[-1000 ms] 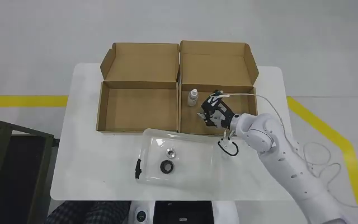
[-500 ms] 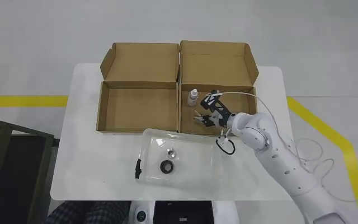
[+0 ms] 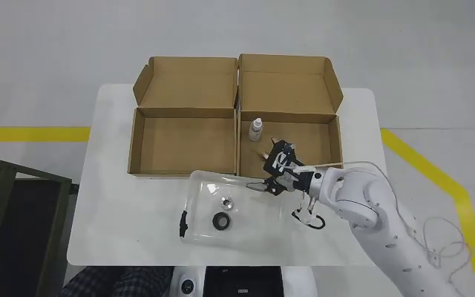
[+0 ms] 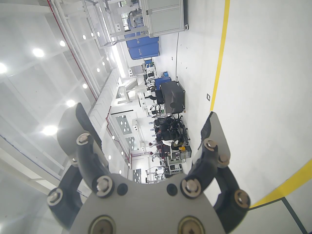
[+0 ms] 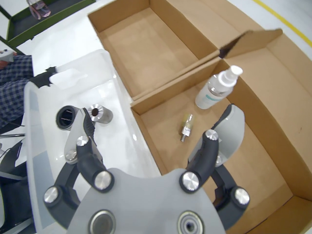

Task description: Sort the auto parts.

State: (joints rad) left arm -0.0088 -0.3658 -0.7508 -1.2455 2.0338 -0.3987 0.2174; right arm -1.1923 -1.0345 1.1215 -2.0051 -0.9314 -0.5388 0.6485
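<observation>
My right gripper (image 3: 269, 178) (image 5: 158, 119) hangs open and empty over the edge where the clear plastic tray (image 3: 256, 223) (image 5: 119, 135) meets the right cardboard box (image 3: 319, 145) (image 5: 268, 93). In the tray lie a metal cylinder (image 3: 228, 202) (image 5: 99, 115) and a black ring-shaped part (image 3: 220, 220) (image 5: 65, 120). On the right box's floor sit a small threaded metal fitting (image 5: 186, 127) and a white spray bottle (image 3: 256, 128) (image 5: 215, 91). My left gripper (image 4: 146, 120) is open, empty, and faces the room.
The left cardboard box (image 3: 182, 145) (image 5: 146, 40) holds nothing. Both boxes have their lids folded back. A black clip (image 3: 182, 223) (image 5: 45, 79) sits on the tray's rim. A dark green shelf stands off the table's left side.
My right gripper has moved out of the right box toward the tray and now hangs over their shared edge.
</observation>
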